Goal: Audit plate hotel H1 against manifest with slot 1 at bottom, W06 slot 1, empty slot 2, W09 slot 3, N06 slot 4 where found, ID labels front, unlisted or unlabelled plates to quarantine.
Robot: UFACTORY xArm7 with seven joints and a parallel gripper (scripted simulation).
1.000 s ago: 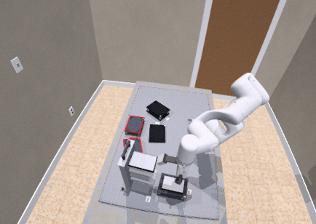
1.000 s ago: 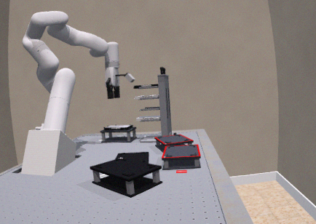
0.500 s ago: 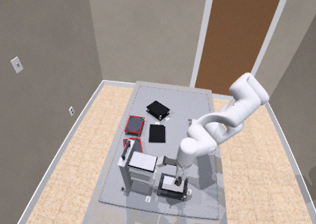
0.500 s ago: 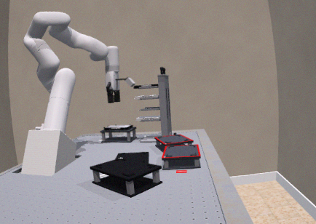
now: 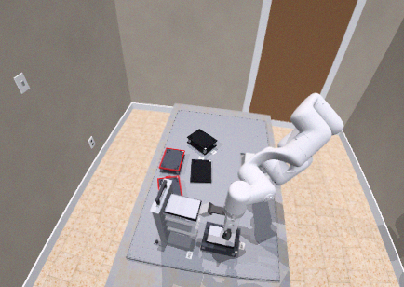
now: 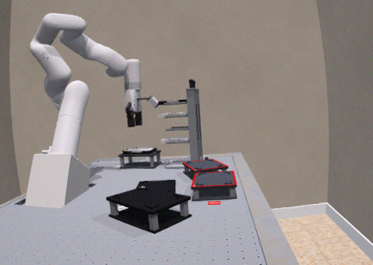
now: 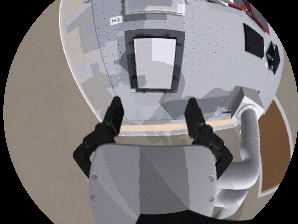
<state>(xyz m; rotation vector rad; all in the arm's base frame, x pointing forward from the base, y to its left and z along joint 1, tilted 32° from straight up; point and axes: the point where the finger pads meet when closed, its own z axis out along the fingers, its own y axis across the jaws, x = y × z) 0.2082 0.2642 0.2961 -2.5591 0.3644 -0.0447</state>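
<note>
The plate hotel H1 [image 5: 174, 218] stands at the front left of the deck, with a white plate [image 5: 182, 206] showing on its top level. In the exterior view its post [image 6: 194, 122] carries several thin shelves [image 6: 174, 121]; I cannot tell which of them hold plates. A pale plate [image 5: 219, 235] lies in a dark nest [image 5: 220, 242] to the right of the hotel. It also shows in the wrist view [image 7: 154, 63]. My gripper [image 6: 134, 120] hangs well above that plate, open and empty, fingers pointing down [image 7: 154, 110]. No ID labels can be read.
Two red-rimmed nests [image 5: 171, 158] [image 6: 213, 180] sit behind the hotel, the nearer one [image 5: 168, 184] partly hidden by it. A flat black nest [image 5: 201, 170] and a raised black nest [image 5: 202, 141] [image 6: 148, 201] lie further back. The arm's base [image 6: 53, 178] stands on the deck's right side.
</note>
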